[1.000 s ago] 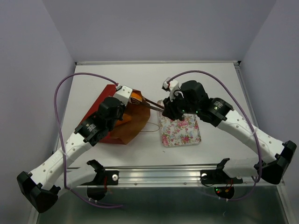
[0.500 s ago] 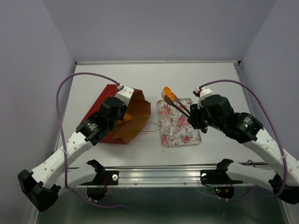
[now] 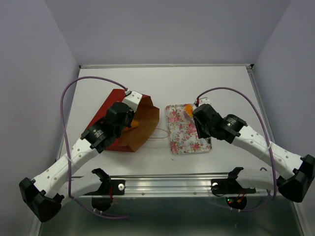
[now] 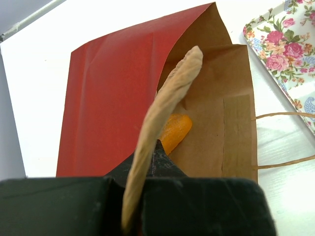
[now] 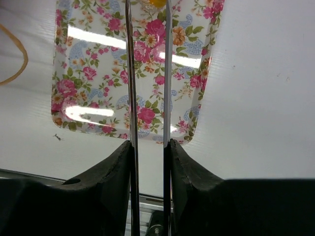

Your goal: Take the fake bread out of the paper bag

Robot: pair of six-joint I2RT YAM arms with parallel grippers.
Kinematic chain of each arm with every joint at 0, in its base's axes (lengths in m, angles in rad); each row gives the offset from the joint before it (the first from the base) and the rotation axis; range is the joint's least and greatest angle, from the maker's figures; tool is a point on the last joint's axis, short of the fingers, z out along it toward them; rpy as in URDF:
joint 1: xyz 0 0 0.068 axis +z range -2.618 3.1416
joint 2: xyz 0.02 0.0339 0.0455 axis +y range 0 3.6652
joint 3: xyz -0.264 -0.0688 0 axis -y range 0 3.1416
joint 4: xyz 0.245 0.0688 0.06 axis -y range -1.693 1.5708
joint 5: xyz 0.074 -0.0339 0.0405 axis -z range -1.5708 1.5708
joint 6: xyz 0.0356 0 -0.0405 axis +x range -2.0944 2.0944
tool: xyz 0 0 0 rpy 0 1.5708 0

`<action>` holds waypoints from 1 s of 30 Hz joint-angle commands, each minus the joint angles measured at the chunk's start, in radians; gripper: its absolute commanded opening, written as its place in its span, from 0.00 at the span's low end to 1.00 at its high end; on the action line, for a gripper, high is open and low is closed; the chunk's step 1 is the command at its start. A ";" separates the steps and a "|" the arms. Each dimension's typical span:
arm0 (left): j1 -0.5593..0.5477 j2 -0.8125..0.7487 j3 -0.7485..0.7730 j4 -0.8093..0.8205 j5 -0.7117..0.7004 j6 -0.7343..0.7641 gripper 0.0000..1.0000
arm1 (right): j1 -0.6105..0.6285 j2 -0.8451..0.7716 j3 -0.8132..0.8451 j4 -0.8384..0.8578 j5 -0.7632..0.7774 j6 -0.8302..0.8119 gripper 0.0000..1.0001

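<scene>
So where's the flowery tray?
In the top view, the rectangular floral tray lies right of the red-brown paper bag, beneath the right pincer holding orange toy bread.

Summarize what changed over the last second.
The right gripper withdrew from the bag mouth carrying a bread piece, swung right, and now holds it over the tray's far end. Unchanged: left gripper shut on the bag's handle, a loaf inside the bag, tray in place.
</scene>
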 commanded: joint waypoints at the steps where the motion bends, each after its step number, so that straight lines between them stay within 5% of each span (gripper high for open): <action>1: -0.009 -0.006 0.054 0.037 -0.009 -0.006 0.00 | 0.006 0.047 -0.016 0.083 0.063 0.008 0.21; 3: -0.009 -0.008 0.054 0.035 -0.009 -0.008 0.00 | 0.006 0.053 -0.024 0.096 0.040 0.005 0.31; 12: -0.013 -0.002 0.057 0.031 -0.033 -0.011 0.00 | 0.006 0.033 -0.019 0.092 0.009 0.018 0.50; 21: -0.018 -0.014 0.058 0.025 -0.044 -0.015 0.00 | 0.006 0.027 0.018 0.087 -0.035 0.001 0.58; 30: -0.019 -0.017 0.061 0.023 -0.047 -0.018 0.00 | 0.006 -0.038 0.091 0.105 -0.155 -0.073 0.50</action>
